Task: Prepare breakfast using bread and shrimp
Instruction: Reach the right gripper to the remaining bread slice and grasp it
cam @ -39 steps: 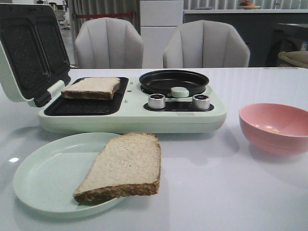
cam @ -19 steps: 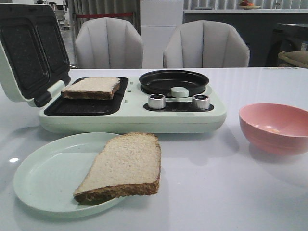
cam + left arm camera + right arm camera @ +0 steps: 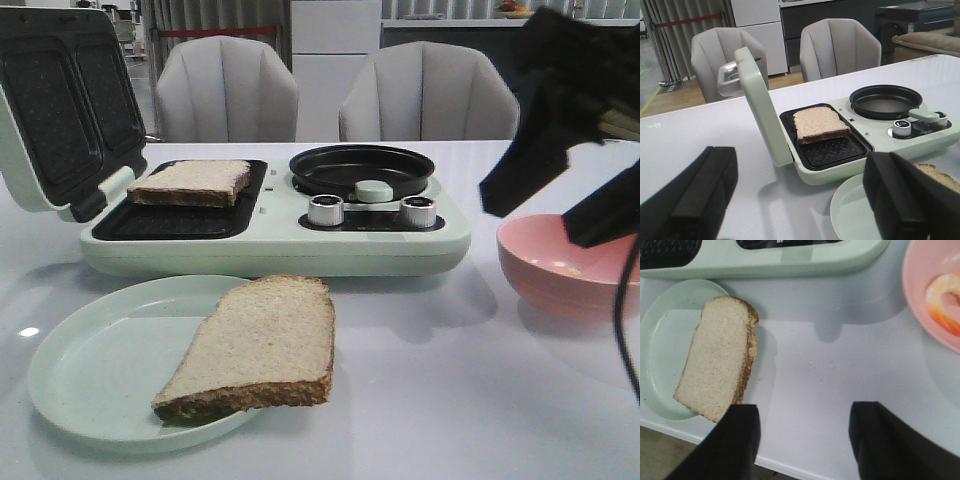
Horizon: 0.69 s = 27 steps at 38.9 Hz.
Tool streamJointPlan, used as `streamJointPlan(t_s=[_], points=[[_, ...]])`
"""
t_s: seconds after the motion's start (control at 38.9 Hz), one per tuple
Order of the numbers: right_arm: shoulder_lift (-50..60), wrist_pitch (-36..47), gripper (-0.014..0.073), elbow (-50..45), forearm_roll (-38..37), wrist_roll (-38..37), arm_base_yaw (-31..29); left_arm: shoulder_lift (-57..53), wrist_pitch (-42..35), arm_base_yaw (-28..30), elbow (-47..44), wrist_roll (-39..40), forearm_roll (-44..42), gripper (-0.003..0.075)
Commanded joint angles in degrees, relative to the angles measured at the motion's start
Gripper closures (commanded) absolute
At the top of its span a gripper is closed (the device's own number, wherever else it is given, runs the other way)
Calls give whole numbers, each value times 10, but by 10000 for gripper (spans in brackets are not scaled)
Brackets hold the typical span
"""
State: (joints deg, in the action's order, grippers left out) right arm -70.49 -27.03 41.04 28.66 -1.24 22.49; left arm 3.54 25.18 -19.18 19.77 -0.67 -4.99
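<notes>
Nearest us, one bread slice (image 3: pixel 255 347) overhangs the pale green plate (image 3: pixel 90 370). Beyond, our right gripper (image 3: pixel 560 205) hangs partly open above the pink bowl (image 3: pixel 560 290) holding the shrimp (image 3: pixel 945 302). Our left gripper (image 3: pixel 800 200) is wide open. Farther back, another slice (image 3: pixel 190 182) lies on the sandwich maker (image 3: pixel 270 240).

Open mint sandwich maker (image 3: pixel 270 235), black pan (image 3: pixel 361 170), green plate (image 3: pixel 90 365), pink bowl (image 3: pixel 560 270), two chairs (image 3: pixel 227 90).
</notes>
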Motion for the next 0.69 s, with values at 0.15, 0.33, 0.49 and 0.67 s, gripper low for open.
streamJointPlan(t_s=[0.15,0.33,0.49,0.67], points=[[-119,2,95,81,190,169,12,7,-49,-4,15,7,5,158],[-194,-4,95,97,365,318,11,7,-49,-4,15,7,5,158],[-252,-26,95,109,473,438,11,7,-49,-4,15,7,5,158],[-296,-25,95,117,535,485,11,7,-49,-4,15,7,5,158]])
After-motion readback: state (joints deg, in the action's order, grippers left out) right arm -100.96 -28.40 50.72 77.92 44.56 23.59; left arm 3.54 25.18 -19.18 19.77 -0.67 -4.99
